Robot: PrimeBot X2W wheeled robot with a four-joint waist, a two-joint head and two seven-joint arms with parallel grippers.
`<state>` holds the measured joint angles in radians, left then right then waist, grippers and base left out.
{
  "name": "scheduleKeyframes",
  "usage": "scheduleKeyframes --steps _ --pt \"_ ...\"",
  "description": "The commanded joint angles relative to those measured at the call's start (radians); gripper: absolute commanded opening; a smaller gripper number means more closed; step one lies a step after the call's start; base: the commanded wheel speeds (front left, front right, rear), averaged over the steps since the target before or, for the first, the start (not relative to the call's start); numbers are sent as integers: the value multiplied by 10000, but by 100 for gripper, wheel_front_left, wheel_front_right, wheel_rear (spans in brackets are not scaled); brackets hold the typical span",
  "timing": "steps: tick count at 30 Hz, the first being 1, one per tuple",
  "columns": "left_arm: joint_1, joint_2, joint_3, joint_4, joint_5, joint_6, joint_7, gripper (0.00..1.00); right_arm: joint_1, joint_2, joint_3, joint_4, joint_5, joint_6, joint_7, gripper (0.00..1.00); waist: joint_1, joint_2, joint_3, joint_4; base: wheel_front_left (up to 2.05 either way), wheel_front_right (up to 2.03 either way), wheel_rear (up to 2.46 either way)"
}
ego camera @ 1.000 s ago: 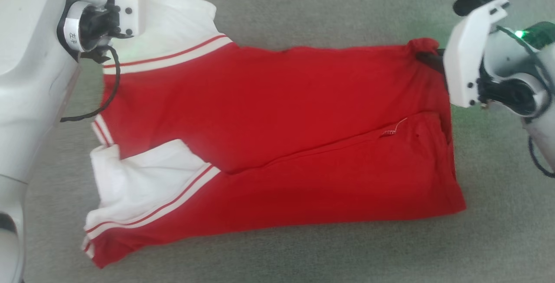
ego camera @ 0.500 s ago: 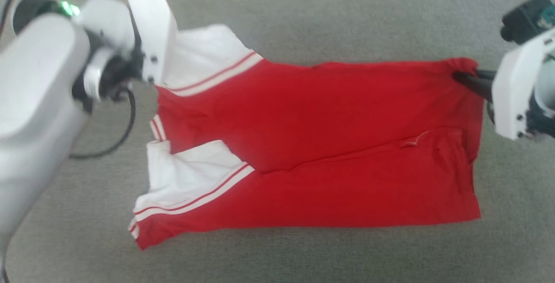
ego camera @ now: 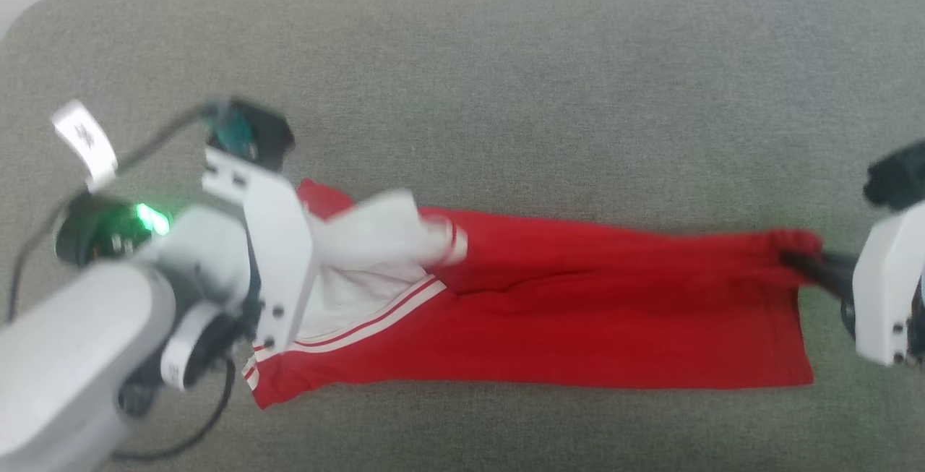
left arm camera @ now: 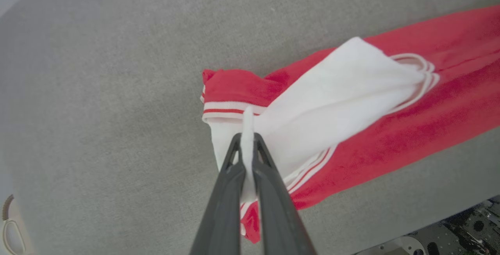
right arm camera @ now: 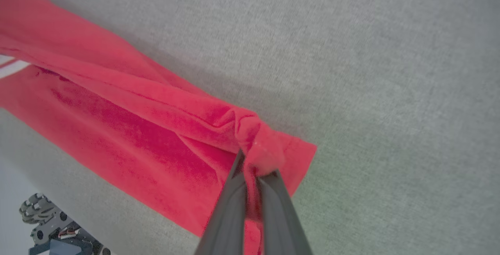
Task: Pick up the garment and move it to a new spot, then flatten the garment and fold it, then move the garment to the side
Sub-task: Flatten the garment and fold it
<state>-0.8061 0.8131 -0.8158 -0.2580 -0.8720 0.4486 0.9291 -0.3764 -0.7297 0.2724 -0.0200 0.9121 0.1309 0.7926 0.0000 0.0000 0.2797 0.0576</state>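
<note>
The garment, red with a white sleeve and striped trim, stretches as a long narrow band between my two grippers over the grey padded surface. My left gripper is shut on a fold of the white sleeve at the band's left end; in the head view its fingers are hidden behind the white wrist plate. Pinching the bunched red corner at the right end is my right gripper, also shut. The held top edge is raised and casts a shadow. The number is hidden.
The grey surface runs wide on all sides of the garment; its far edge and a rounded corner show at the top left of the head view. Parts of the robot's base sit below the near edge.
The head camera has shifted. Both grippers kept their hold and carried the garment's far edge up and toward the near edge, so the broad spread shape is now a narrow band with the sleeve flopped over.
</note>
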Motion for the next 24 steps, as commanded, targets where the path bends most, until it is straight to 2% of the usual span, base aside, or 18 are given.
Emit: scheduleKeyframes --steps 1,5,9,11,12,13,14,15,20,24 --pt "425 111 -30 -120 -104 179 -108 0 393 152 -247 -49 -156 -6 105 0 0 0 -6 -6 0 0 0" --pt "1412 45 -28 171 -492 319 -570 0 1078 830 -492 62 -347 -5 263 0 0 0 -62 -98 0 0 0" --pt "2013 -323 -36 1156 -800 -214 -1395 0 1164 1460 -376 523 -552 -5 283 0 0 0 -142 -204 0 0 0" --pt "2148 -604 51 1771 -1010 -484 -1774 17 961 1606 -316 748 -775 -5 155 23 0 0 -201 -226 0 0 0" --pt "2183 -668 36 2050 -988 -666 -1918 26 914 1723 -293 849 -770 -5 145 45 0 0 -250 -235 0 0 0" --pt "2189 -750 89 2291 -1010 -779 -2128 47 874 1807 -287 917 -821 -5 86 100 0 0 -304 -243 0 0 0" --pt "2215 -822 159 2497 -1073 -882 -2278 80 853 1839 -285 960 -857 -5 65 100 0 0 -363 -249 0 0 0" --pt "2234 -851 162 2633 -1094 -993 -2403 100 864 1869 -279 975 -829 -3 87 100 0 0 -428 -258 0 0 0" --pt "2377 -784 444 2745 -1082 -1231 -3083 100 1213 1907 -662 754 -736 -5 95 100 0 0 -762 -254 0 0 0" --pt "2627 -662 727 2443 -906 -1374 -4055 100 1553 2000 -1194 555 -789 -5 -25 100 0 0 -935 -270 0 0 0"
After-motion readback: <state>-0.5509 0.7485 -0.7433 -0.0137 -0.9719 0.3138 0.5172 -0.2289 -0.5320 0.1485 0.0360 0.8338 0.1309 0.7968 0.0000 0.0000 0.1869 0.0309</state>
